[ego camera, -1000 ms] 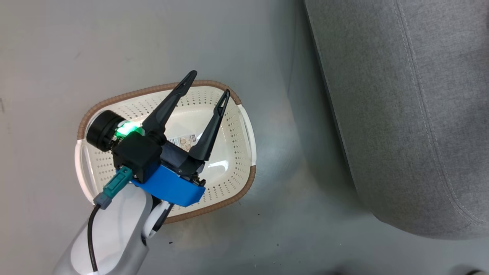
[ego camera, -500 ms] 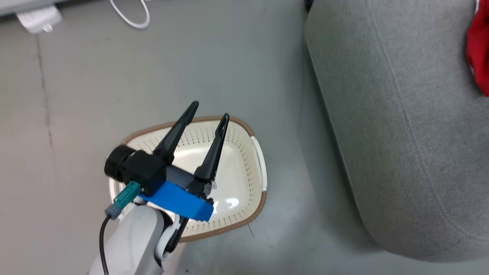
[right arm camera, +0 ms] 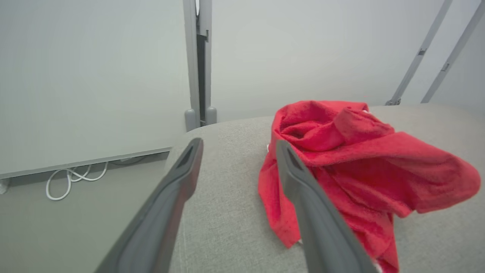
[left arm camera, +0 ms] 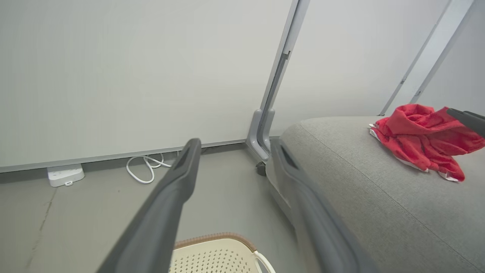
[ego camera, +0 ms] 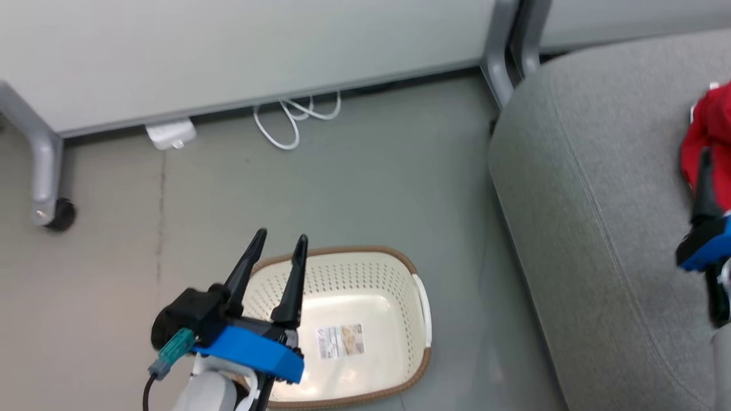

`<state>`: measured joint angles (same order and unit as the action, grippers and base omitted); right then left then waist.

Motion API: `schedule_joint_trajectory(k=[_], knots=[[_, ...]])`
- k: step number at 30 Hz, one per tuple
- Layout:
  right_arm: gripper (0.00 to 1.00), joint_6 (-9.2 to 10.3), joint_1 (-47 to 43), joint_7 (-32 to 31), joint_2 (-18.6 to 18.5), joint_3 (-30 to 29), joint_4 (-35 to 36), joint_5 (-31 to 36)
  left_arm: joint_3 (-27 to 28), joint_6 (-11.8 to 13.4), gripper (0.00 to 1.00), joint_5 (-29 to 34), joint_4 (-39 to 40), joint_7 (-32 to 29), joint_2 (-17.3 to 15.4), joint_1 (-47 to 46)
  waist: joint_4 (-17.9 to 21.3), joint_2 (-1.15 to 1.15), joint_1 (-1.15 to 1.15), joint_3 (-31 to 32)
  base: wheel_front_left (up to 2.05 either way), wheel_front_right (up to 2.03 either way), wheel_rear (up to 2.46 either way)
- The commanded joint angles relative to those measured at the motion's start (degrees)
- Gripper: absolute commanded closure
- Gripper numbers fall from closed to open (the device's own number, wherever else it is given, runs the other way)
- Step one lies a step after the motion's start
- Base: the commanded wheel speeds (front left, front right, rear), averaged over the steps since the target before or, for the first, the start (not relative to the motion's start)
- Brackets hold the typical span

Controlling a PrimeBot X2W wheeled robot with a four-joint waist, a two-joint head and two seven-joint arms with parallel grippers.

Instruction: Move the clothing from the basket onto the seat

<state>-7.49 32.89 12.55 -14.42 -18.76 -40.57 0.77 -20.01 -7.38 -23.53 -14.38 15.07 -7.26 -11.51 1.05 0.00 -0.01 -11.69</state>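
- One paper sticker [ego camera: 341,341] lies flat on the inside bottom of the basket [ego camera: 365,271].
- The sticker is white. It has rows of tiny dark print on its left part and a small tan picture on its right part.
- The print is too small and blurry to read, so I cannot make out any word, name or number on it.
- I cannot tell what the little picture shows either.
- That sticker is the only thing here with writing on it, and none of the writing can be read.
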Motion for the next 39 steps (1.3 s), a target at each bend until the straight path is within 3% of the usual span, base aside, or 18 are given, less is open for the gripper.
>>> schedule_joint_trajectory(k=[1,18,25,39], knots=[[0.0,-0.01,-2.4,-0.2,0.8,0.7,1.7,-0.7,0.9,-0.1,0.0,0.4,-0.3,0.1,0.0,1.2,-2.9,0.0,0.01,3.6,0.0,0.0,0.0],[0.0,-0.01,-21.5,-2.3,10.0,11.1,21.9,-4.6,10.9,-0.1,0.0,1.3,-2.5,0.1,1.2,9.7,-7.9,0.0,0.01,10.6,0.0,0.0,0.0],[0.0,-0.01,-26.3,-3.0,11.3,14.8,24.4,-5.5,12.3,-0.1,0.0,1.5,-3.7,0.1,1.4,10.7,-8.3,0.0,0.01,11.0,0.0,0.0,0.0],[0.0,-0.01,-27.8,-3.6,11.6,15.3,26.0,-7.0,12.1,-0.1,0.0,2.1,-4.1,0.2,1.3,10.4,-7.2,0.0,0.01,10.5,0.0,0.0,0.0]])
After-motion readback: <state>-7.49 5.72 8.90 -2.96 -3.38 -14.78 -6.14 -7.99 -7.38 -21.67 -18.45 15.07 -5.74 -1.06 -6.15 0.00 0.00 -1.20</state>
